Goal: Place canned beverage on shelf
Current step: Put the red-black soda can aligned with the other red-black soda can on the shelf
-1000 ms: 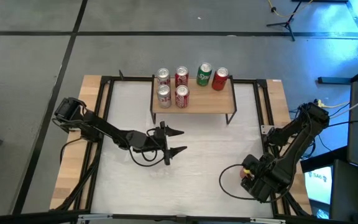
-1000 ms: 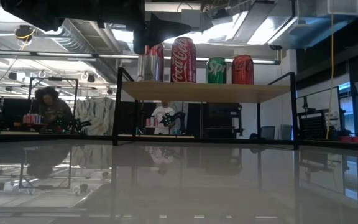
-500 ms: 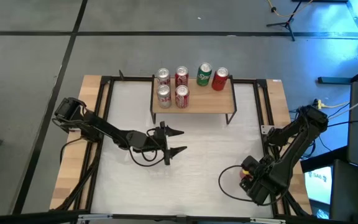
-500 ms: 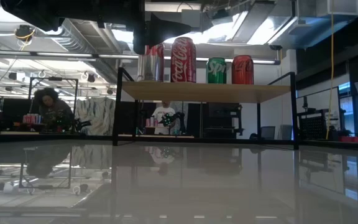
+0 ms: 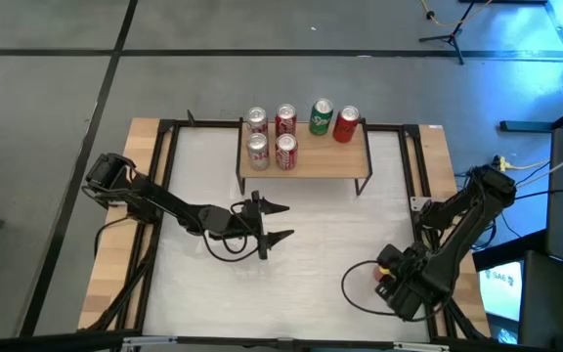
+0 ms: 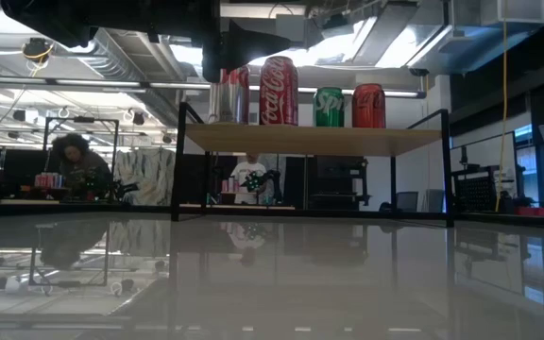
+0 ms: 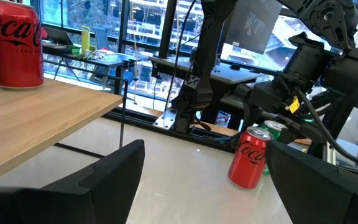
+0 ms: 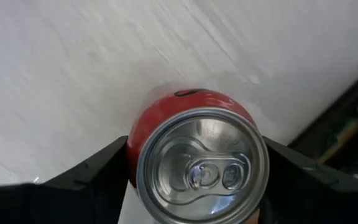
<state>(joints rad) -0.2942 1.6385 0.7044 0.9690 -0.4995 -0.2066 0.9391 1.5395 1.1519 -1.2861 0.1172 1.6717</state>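
The red cola can [image 8: 197, 155] stands upright on the white surface [image 5: 321, 244], well apart from the shelf [image 5: 306, 161] toward the near right corner, its long axis vertical. The right tool [image 8: 191, 177] sits directly above it, fingers closed on either side of its body. The left tool [image 5: 274, 223], spread and empty, hovers nearer the shelf's front edge but far from this can, so the pick falls to the right arm.

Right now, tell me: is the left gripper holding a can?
No. The left gripper is open and empty over the table, short of the shelf.
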